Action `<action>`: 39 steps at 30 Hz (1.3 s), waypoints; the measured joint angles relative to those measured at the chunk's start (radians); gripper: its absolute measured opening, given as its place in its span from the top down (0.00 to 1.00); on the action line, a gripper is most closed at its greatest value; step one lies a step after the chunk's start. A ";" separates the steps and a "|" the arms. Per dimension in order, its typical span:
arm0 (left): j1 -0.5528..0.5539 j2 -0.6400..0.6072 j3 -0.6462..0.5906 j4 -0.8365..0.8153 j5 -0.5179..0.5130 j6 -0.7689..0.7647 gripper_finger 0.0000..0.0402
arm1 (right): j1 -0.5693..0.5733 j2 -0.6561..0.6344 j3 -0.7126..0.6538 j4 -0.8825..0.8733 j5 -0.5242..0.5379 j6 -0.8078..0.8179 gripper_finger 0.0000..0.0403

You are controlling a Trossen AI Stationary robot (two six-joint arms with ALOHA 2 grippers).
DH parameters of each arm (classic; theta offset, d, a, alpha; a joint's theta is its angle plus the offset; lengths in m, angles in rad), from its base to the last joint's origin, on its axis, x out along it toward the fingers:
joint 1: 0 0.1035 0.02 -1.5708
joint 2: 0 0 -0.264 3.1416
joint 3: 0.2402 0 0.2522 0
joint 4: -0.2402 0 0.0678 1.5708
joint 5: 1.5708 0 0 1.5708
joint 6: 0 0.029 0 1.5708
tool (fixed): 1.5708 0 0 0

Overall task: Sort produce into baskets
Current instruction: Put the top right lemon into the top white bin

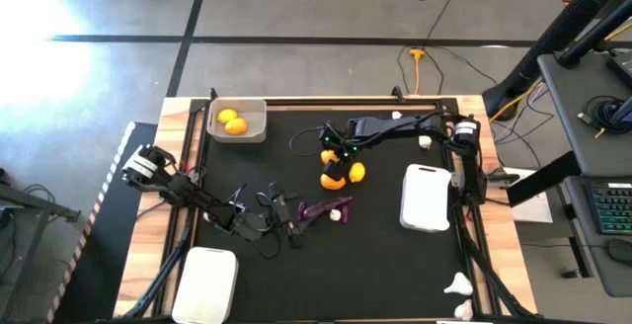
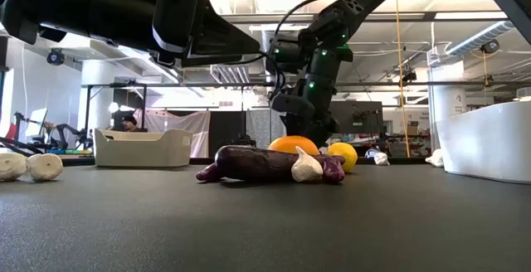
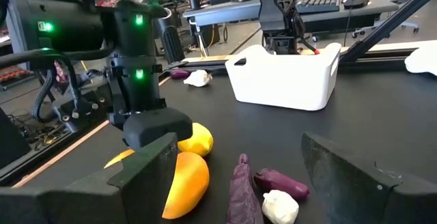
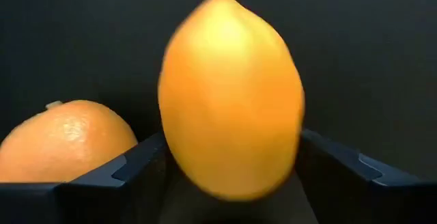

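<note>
Near the middle of the black surface [image 1: 375, 265], the right hand [image 1: 334, 162] hangs over two orange fruits. One is a long, egg-shaped orange-yellow fruit [image 4: 231, 98] that sits between its two dark fingers [image 4: 130, 166]. The fingers stand apart on each side of it, and I cannot tell if they grip it or have let go. A rounder orange fruit with bumpy skin [image 4: 65, 141] lies just beside it. To do this step well, the hand should stay straight over the long fruit, close on its fat middle, and not bump the round one. The long fruit's tip points along the gap between the fingers, so its long line runs the same way as they do. The left hand [image 1: 267, 217] waits near the left, wide open and holding nothing. Between the two hands lie a dark purple long eggplant [image 2: 253, 163], a tiny purple eggplant [image 3: 280, 181] and a small white garlic bulb [image 2: 306, 167]. Its long line runs left to right. A pale grey tray at the far left [image 1: 252, 124] already holds two yellow fruits [image 1: 232, 121].
</note>
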State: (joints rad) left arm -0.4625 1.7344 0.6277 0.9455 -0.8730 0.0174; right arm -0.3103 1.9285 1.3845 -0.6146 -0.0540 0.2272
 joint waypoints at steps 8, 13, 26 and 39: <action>0.000 0.000 0.000 0.001 0.000 0.004 0.27 | -0.002 0.000 0.001 0.062 -0.027 0.045 0.19; 0.000 0.000 -0.001 0.004 0.000 0.007 0.27 | 0.005 -0.004 0.001 0.127 -0.039 0.054 0.17; 0.000 0.000 -0.001 0.004 0.000 0.022 0.27 | 0.035 -0.008 0.001 0.365 -0.242 0.121 0.19; -0.002 0.000 -0.002 -0.058 -0.011 0.029 0.27 | 0.173 -0.235 0.002 0.156 -0.178 0.080 0.19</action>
State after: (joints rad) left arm -0.4648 1.7344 0.6258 0.8871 -0.8837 0.0468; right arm -0.1377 1.6935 1.3861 -0.4584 -0.2323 0.3072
